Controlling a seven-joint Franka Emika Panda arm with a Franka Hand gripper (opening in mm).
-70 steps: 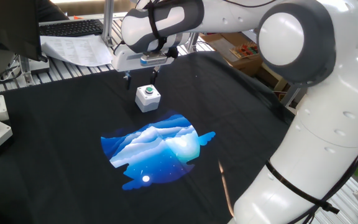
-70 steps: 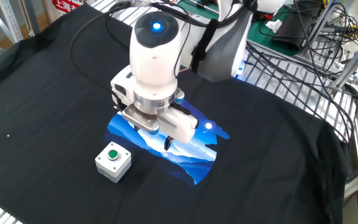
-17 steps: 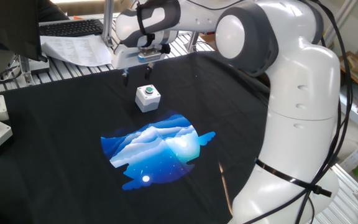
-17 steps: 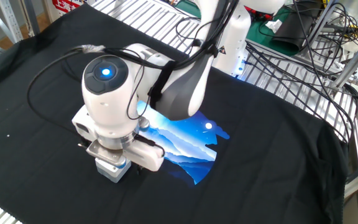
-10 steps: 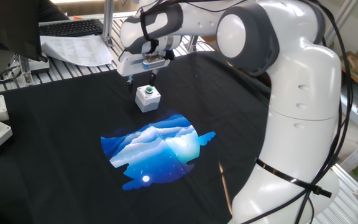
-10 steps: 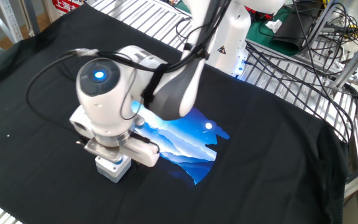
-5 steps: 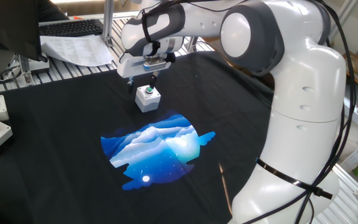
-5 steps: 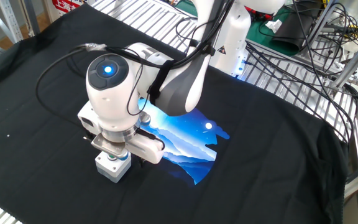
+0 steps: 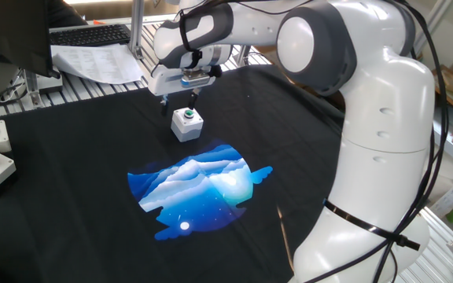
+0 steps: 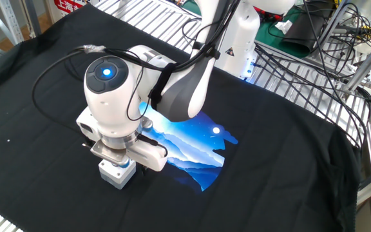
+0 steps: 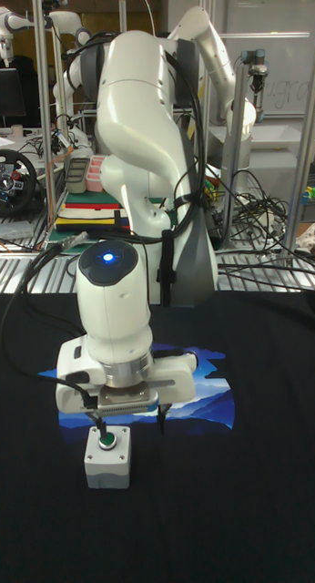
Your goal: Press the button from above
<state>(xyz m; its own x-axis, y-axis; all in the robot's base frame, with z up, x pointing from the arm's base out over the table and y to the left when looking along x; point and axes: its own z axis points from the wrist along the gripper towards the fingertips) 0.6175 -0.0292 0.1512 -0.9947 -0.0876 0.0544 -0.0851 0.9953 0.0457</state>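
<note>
One button (image 11: 106, 442) visible, end effector (image 11: 127, 415) hiding box (image 10: 116, 173) top

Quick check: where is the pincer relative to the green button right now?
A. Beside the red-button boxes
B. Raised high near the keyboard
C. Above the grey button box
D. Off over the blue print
C: the pincer hangs spread above the grey box, its green button uncovered below it.

Black cloth (image 9: 69, 204) covers table; cluttered metal shelving (image 11: 48, 137) behind.
</note>
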